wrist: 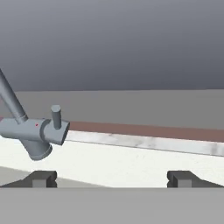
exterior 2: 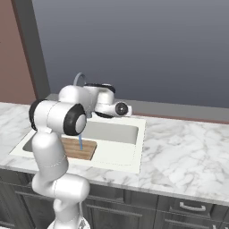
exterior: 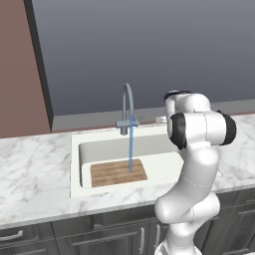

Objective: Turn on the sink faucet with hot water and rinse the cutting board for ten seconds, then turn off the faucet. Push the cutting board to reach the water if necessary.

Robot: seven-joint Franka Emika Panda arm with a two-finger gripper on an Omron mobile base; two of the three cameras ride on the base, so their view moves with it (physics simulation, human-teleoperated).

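The hand (wrist: 112,178) was seen wide open and empty, the grey metal faucet's small lever handle (wrist: 55,116) lying at ten o'clock of it, while the light-blue stream (exterior: 131,144) was landing on the wooden plank cutting board (exterior: 118,172) in the white basin (exterior: 74,164).

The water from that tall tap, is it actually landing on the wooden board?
Yes: in the left base view the water falls straight from the faucet onto the cutting board lying in the sink.
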